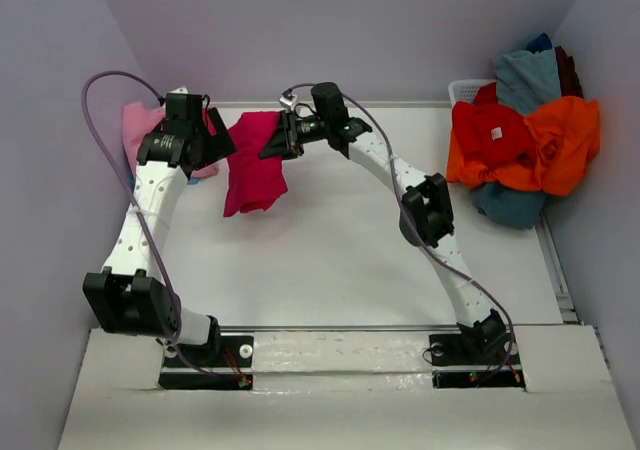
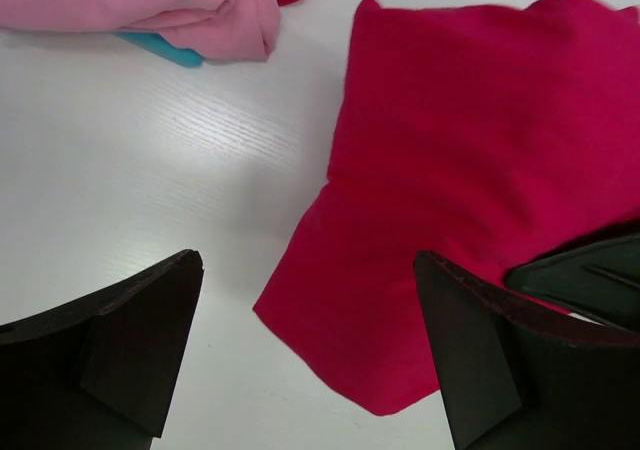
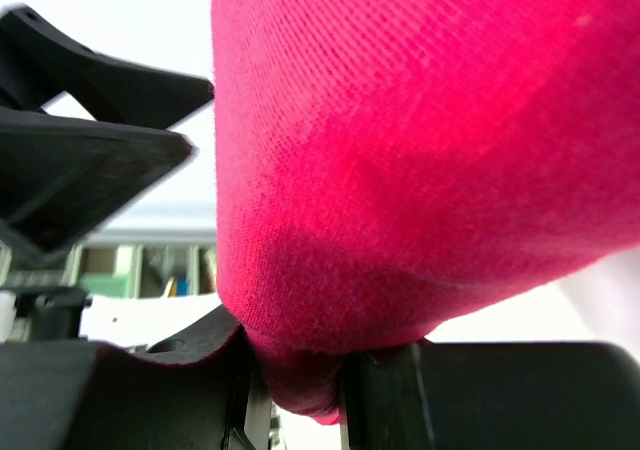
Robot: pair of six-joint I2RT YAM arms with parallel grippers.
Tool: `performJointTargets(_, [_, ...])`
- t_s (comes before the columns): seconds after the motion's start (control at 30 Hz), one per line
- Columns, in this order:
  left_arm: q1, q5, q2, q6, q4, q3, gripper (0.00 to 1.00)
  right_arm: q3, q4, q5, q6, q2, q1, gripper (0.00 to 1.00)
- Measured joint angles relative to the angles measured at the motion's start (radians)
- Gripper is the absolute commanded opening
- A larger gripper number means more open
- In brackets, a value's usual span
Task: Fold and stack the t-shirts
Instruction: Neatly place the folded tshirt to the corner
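Two grippers work at the far-left part of the table (image 1: 330, 260), facing each other across one shirt.

Right gripper (image 1: 278, 138): clenched on the right edge of the crimson-magenta t-shirt (image 1: 255, 170) (the right wrist view shows a bunch of fabric pinched between the pads). Left gripper (image 1: 203, 142): released, jaws spread wide, grasping nothing.

Shirt position: held edge raised, the rest draping toward the near side, so the long axis runs far-to-near. I cannot tell whether the lower part lies flat on the table.

Key relation: the shirt lies just to the right of the left gripper's fingers (image 2: 130, 350). In the left wrist view its near-left corner sits in the gap between them, with the bulk beyond the right-hand finger. The left arm is the nearer one to that free edge.

Folded light pink t-shirt (image 2: 150, 5) lies further left, apart from the crimson one. Unfolded pile (image 1: 520, 140) sits far right.

Judgement: the next move likely needs the left gripper to shift right and down onto the free edge.
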Motion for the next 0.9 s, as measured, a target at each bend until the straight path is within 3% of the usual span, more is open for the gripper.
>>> performJointTargets(0.47, [0.002, 0.004, -0.111, -0.034, -0.021, -0.064, 0.99, 0.0, 0.424, -0.23, 0.268, 0.183, 0.194, 0.07])
performJointTargets(0.9, [0.002, 0.028, -0.135, -0.047, -0.034, -0.084, 0.99, -0.027, 0.455, -0.276, 0.339, 0.362, 0.345, 0.07])
